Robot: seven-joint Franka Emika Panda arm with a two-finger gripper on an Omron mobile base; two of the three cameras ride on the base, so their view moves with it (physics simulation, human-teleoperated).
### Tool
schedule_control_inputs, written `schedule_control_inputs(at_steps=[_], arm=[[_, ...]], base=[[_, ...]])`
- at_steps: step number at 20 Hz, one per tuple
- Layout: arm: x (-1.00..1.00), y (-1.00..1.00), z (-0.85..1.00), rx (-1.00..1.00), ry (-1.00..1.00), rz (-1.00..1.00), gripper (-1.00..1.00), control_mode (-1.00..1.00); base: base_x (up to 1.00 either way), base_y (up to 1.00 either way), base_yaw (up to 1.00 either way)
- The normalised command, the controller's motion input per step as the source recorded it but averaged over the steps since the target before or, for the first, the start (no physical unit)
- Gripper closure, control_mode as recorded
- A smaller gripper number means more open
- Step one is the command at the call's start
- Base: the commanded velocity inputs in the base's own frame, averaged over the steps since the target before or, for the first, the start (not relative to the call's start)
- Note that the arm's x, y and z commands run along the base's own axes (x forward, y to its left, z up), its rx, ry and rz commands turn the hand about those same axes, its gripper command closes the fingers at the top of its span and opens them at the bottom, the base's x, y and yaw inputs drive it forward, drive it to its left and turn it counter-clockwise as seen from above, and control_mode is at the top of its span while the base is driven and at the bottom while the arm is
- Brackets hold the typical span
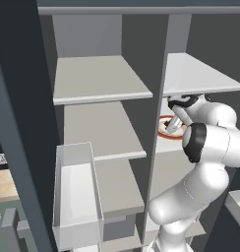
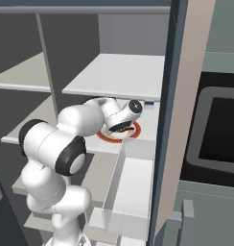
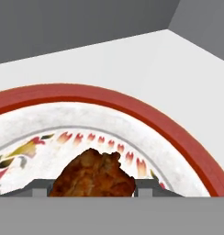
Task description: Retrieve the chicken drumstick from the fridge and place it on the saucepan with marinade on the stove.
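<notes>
the arm is reaching into the open fridge (image 1: 107, 74), and the gripper (image 3: 92, 193) is sitting low over a red-rimmed plate (image 3: 146, 114) on a pale grey shelf (image 3: 132, 55) of the right compartment. the chicken drumstick (image 3: 93, 176) is lying on that plate, directly between the two fingertips (image 3: 39, 192), its browned, lumpy meat rising just ahead of them. the jaws are standing apart on either side of the meat with a tip close to each flank, but whether they are already pressing on it i cannot tell — the contact points are lying at the very bottom of the hand view. in the right base view the plate (image 2: 133, 133) is showing under the hand, near the shelf's front edge.

as for handling, the drumstick is probably light and somewhat soft, with a greasy, uneven skin that could slide between smooth pads. it is not fragile, so a firm squeeze is looking safe. the best hold is likely across the thick meaty part that is lying between the jaws now, rather than the thin bone end, which is not visible here. the plate's glazed face beyond the jaws is looking slick, so the meat may be skidding forward if the tips push rather than pinch — a centred, level close would be wiser.
</notes>
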Motion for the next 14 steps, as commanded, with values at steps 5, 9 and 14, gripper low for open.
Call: schedule_control_inputs(at_steps=[5,9,14], arm=[[-0.18,0.00,0.00,0.00,0.00,0.00,1.00,-1.00],[-0.36,0.02,0.09,0.00,0.00,0.02,1.00,-1.00],[-0.46,0.04,0.11,0.00,0.00,0.01,1.00,-1.00]], base=[[0.00,0.00,0.00],[0.00,0.00,0.00],[0.00,0.00,0.00]])
